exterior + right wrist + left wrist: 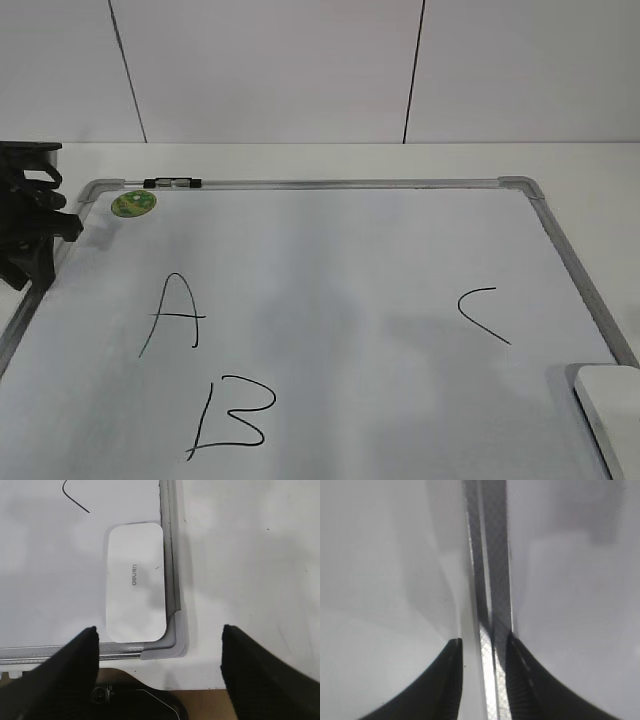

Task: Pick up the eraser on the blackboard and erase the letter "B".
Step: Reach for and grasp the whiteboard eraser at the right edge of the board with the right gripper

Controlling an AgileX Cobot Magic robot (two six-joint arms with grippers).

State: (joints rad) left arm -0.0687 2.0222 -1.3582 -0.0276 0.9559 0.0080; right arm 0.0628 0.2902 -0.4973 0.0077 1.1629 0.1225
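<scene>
The blackboard [560, 255] is a white board with a silver frame, lying flat on the table. The letter "B" [230, 415] is drawn in black near its front left. The eraser [610, 420], a white oblong block, lies in the board's near right corner. In the right wrist view the eraser [135, 582] sits against the frame [170, 555]. My right gripper [159, 640] is wide open and empty, above that corner, just short of the eraser; it does not show in the exterior view. My left gripper [484, 650] hovers over the board's left frame [492, 580], jaws narrowly apart, holding nothing.
The "A" [175, 315] and "C" [485, 315] are also on the board. A green round magnet [133, 203] and a black clip [172, 183] sit at the top left. The left arm [30, 225] stands at the board's left edge. A dark base [135, 700] lies below the table edge.
</scene>
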